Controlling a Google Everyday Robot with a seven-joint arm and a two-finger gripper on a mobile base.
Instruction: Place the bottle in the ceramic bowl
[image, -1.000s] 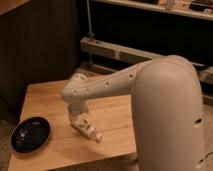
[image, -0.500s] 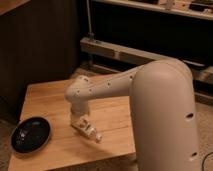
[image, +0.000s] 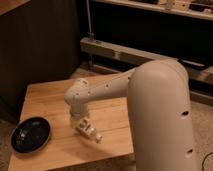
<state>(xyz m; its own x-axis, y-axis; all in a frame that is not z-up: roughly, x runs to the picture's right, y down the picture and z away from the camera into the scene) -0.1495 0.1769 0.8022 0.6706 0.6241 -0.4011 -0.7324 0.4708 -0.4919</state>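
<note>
The bottle (image: 90, 130) is small and whitish and lies tilted on the wooden table (image: 45, 100), its white cap pointing to the lower right. My gripper (image: 80, 123) hangs straight down from the white arm (image: 100, 92), right at the bottle's upper left end and touching or nearly touching it. The arm hides how it meets the bottle. The ceramic bowl (image: 31, 134) is round, glossy black and empty. It sits at the table's front left corner, about a hand's width left of the gripper.
My large white arm body (image: 160, 115) fills the right side and covers the table's right edge. A dark wall panel stands behind the table. A metal shelf frame (image: 130, 52) runs along the back right.
The wrist has shifted only slightly over the bottle. The bottle and the bowl stay in about the same places.
</note>
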